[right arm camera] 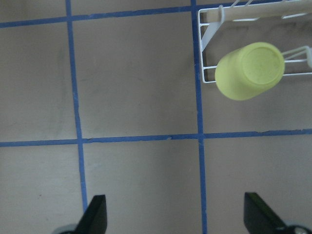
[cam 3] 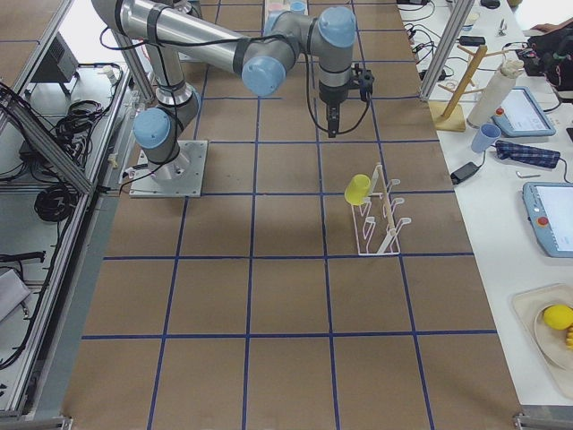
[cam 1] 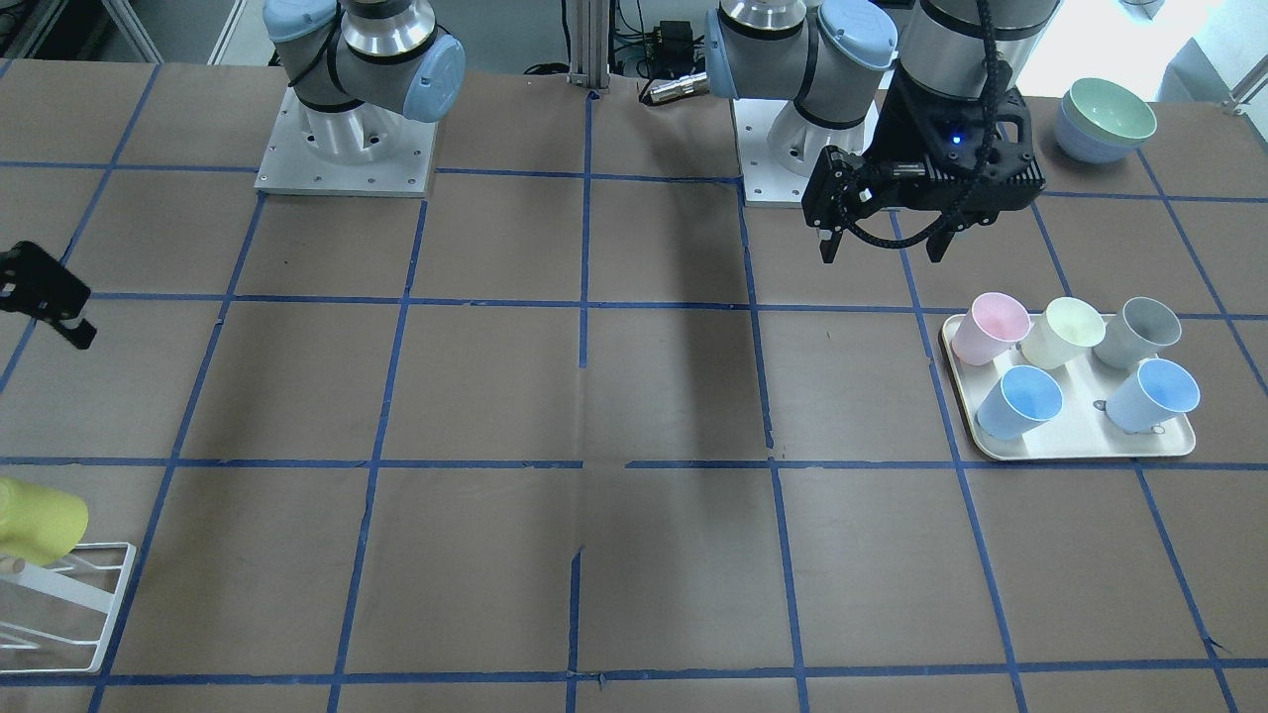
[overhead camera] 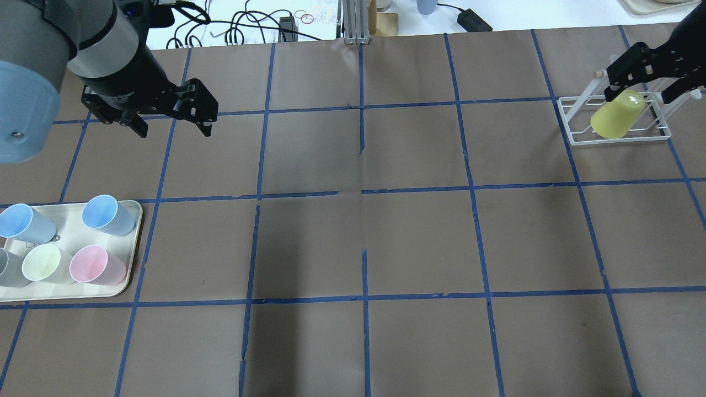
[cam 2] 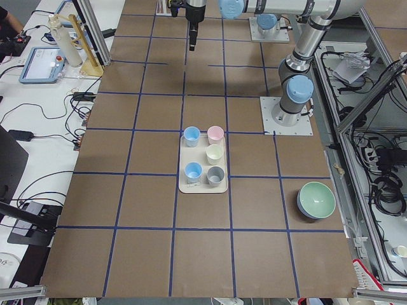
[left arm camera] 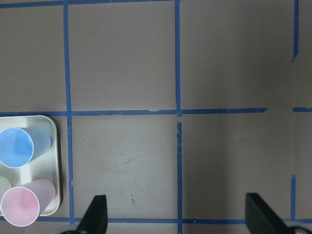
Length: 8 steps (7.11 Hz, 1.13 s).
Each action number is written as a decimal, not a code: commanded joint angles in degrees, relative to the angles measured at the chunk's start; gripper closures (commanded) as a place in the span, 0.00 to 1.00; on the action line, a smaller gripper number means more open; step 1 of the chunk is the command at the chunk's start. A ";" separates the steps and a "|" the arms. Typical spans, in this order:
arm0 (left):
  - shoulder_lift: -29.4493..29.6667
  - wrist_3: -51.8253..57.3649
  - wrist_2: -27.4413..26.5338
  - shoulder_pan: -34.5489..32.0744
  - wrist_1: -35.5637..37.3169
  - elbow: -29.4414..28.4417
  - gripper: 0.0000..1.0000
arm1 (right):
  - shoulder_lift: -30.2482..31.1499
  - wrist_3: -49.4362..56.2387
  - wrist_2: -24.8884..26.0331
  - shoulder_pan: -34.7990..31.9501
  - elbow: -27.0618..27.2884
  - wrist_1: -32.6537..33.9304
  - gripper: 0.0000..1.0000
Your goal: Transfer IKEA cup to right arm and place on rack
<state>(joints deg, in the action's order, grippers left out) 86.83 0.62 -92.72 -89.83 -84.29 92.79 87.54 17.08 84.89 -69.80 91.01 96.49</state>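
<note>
**Cup is on the rack; only the right arm's pull-away looks left**

IKEA cup (overhead camera: 616,114) hangs on the rack (overhead camera: 567,122) at the far right of the table; base up, mouth down, tilted along a slanted bar; nothing grips it. How deep it sits on the bar is hidden by the cup's own body.

Right gripper (right arm camera: 175,213) is spread wide and empty; in its wrist view the cup lies up and to the right, outside the span of the fingers, so it is apart from both cup and rack wire. Left gripper (overhead camera: 174,128) is also spread and empty, at the far left, off to one side of the tray (cam 1: 1080,441) of pastel cups; well apart from the rack.

My read: handover and placement are done; the step in hand is the retreat.

How to do it well:
- keep the jaws spread; closing near the rack gains nothing
- go up first, sideways after; the upright bars and wooden peg tip are the snag risk
- move slowly; the rack is light wire, so a nudge could probably shift it or tip the cup off
- check the wrist view for the cup rocking before calling it done
</note>
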 commanded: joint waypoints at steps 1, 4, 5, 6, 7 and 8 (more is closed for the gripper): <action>0.01 0.00 0.00 0.00 0.00 -0.07 0.00 | 2.02 -11.06 2.38 -12.49 0.13 -3.41 0.00; 0.01 0.09 0.00 0.00 0.00 -0.07 0.00 | 3.24 -19.10 3.27 -18.71 0.13 -9.98 0.00; 0.01 0.09 0.00 0.00 0.00 -0.07 0.00 | 5.94 -19.10 3.26 -18.71 0.48 -11.22 0.00; 0.01 0.09 0.00 0.00 0.00 -0.07 0.00 | 7.62 -19.10 3.53 -18.71 1.01 -11.93 0.00; 0.01 0.09 0.00 0.00 0.00 -0.07 0.00 | 8.16 -19.10 3.53 -18.71 1.36 -11.94 0.00; 0.01 0.26 0.00 0.00 0.09 -0.07 0.00 | 8.17 -19.10 3.62 -18.71 1.88 -11.94 0.00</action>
<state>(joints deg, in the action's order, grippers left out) 86.83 0.75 -92.72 -89.82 -84.27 92.72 95.29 -2.00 88.42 -88.48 92.34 84.70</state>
